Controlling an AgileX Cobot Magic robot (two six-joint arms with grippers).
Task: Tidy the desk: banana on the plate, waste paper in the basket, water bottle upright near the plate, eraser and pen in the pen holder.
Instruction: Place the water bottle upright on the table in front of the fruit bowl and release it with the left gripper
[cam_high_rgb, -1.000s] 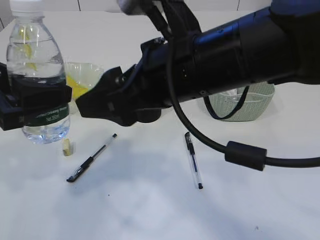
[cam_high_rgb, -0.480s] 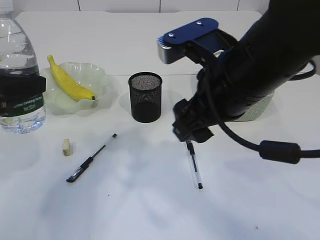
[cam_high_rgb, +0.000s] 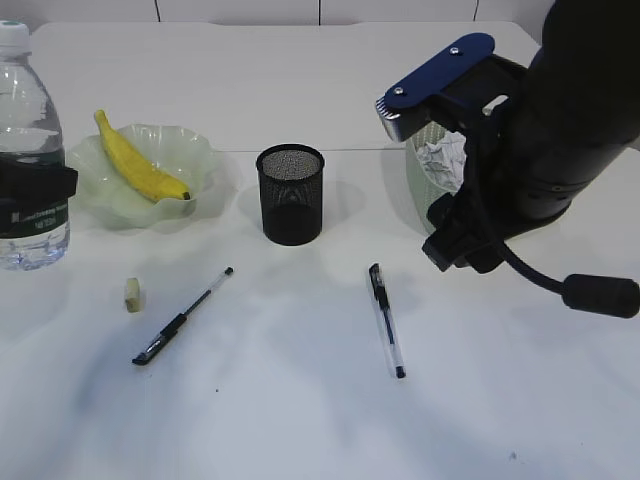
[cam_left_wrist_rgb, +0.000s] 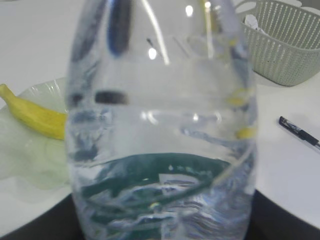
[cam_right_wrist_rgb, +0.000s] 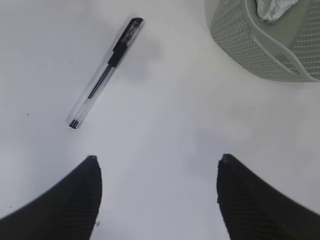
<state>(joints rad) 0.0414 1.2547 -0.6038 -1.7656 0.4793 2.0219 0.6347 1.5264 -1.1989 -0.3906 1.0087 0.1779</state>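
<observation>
The clear water bottle (cam_high_rgb: 24, 110) is held upright above the table at the far left, left of the plate, with my left gripper (cam_high_rgb: 34, 186) shut round its labelled middle. It fills the left wrist view (cam_left_wrist_rgb: 160, 120). The banana (cam_high_rgb: 138, 160) lies on the pale green plate (cam_high_rgb: 200, 152). Crumpled waste paper (cam_high_rgb: 446, 156) sits in the green basket (cam_high_rgb: 424, 190). The small eraser (cam_high_rgb: 132, 293), a black pen (cam_high_rgb: 183, 316) and a clear pen (cam_high_rgb: 386, 320) lie on the table before the mesh pen holder (cam_high_rgb: 290, 195). My right gripper (cam_right_wrist_rgb: 157, 162) hangs open and empty, right of the clear pen (cam_right_wrist_rgb: 105, 75).
My bulky right arm (cam_high_rgb: 560, 120) hides most of the basket in the exterior view. The basket (cam_right_wrist_rgb: 265, 45) shows at the top right of the right wrist view. Bare white table lies in front of the pens.
My right arm has swung from over the table's middle back to the right, beside the basket. The left gripper has carried the bottle further left.
</observation>
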